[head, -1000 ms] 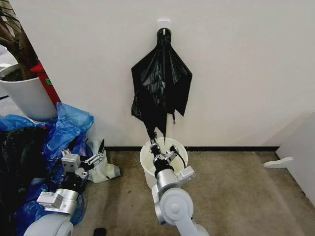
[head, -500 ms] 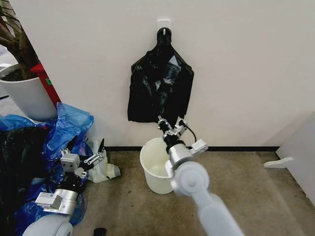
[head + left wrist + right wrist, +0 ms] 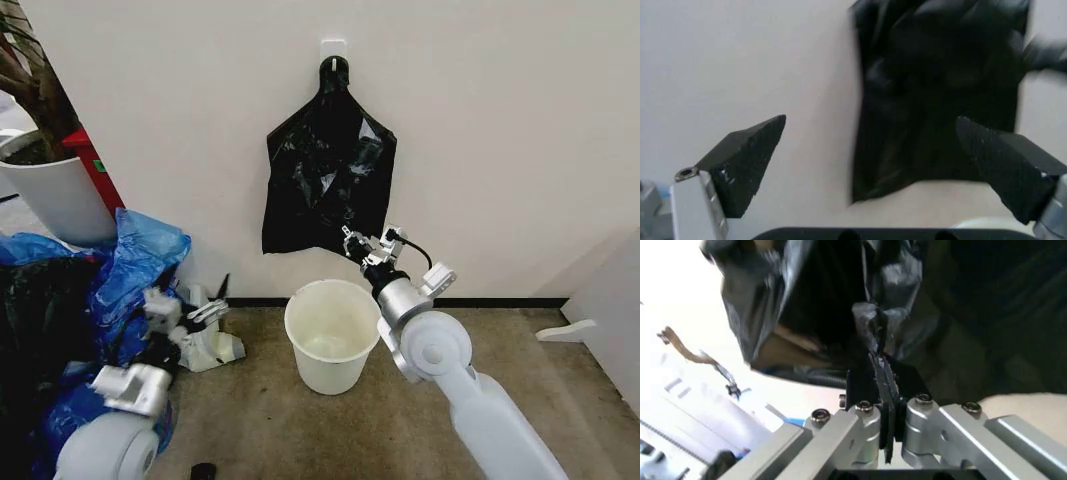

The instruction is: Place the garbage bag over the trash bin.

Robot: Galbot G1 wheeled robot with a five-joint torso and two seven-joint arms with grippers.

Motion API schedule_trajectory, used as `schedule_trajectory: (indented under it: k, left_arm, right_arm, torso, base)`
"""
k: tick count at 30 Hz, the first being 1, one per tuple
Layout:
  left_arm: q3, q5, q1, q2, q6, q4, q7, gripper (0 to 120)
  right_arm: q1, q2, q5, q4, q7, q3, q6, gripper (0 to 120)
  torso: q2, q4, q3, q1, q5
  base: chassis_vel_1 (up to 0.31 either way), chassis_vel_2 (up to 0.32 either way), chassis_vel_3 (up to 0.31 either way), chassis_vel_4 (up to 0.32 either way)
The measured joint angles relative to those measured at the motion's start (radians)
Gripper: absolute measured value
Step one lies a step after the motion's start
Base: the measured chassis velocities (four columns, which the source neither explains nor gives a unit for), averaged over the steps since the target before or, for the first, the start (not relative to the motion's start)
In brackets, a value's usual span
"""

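The garbage bag [image 3: 330, 185] hangs flat against the white wall from a hook [image 3: 334, 46] at its gathered top, its wrinkled black sheet spread wide above the floor, and the trash bin [image 3: 331, 335] stands on the brown carpet just below it, near the wall, with its mouth open upward. At the far left a bigger white planter pot [image 3: 50, 195] holds dark soil and a tree trunk [image 3: 30, 90]. Below it a heap of bright blue plastic bags [image 3: 125, 270] lies on the floor, mixed with some dark plastic. The left gripper [image 3: 190, 315] sits low in front of that heap, beside a small white object [image 3: 215, 347] on the carpet, well apart from the bin; in the left wrist view its two dark fingers [image 3: 747, 162] stand wide apart with nothing between them, facing the hanging bag [image 3: 940, 95]. The bin is bare white plastic inside, with nothing in it that can be made out, and no bag over its rolled rim. To the right, the right gripper [image 3: 368, 248] is raised above the bin at the bag's lower right corner. In the right wrist view its jaws are pressed together on a pinched fold of the glossy black plastic [image 3: 870, 325], the rest of the bag billowing open beyond them.
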Motion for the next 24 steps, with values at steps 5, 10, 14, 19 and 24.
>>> schedule_trajectory:
  k: [5,10,14,19,24]
  left_arm:
    - [0.113,-0.141,-0.200,0.086,0.076,0.034,-0.029,100]
    - [0.198,-0.265,-0.413,0.118,0.151,0.031,-0.056,100]
    - [0.276,-0.300,-0.512,0.116,0.188,0.026,-0.089,100]
    - [0.412,-0.271,-0.637,0.095,0.251,0.052,-0.165,100]
    - [0.493,-0.250,-0.718,0.076,0.329,0.099,-0.288,100]
  right_arm:
    - [-0.032,-0.020,-0.074,-0.022,-0.054,-0.003,-0.006,0]
    - [-0.045,-0.024,-0.151,-0.055,-0.082,-0.013,-0.004,0]
    - [-0.026,-0.031,-0.179,-0.067,-0.084,-0.026,-0.002,0]
    - [0.003,-0.040,-0.183,-0.069,-0.069,-0.062,0.000,0]
    - [0.020,-0.038,-0.182,-0.068,-0.062,-0.076,0.001,0]
  torso:
    - [0.000,0.0002,0.000,0.000,-0.0002]
    - [0.000,0.0001,0.000,0.000,0.0001]
    - [0.000,0.0003,0.000,0.000,0.0000]
    - [0.000,0.0002,0.000,0.000,0.0000]
    - [0.000,0.0003,0.000,0.000,-0.0001]
  base:
    - [0.000,0.000,0.000,0.000]
    - [0.000,0.000,0.000,0.000]
    - [0.000,0.000,0.000,0.000]
    - [0.000,0.000,0.000,0.000]
    - [0.000,0.000,0.000,0.000]
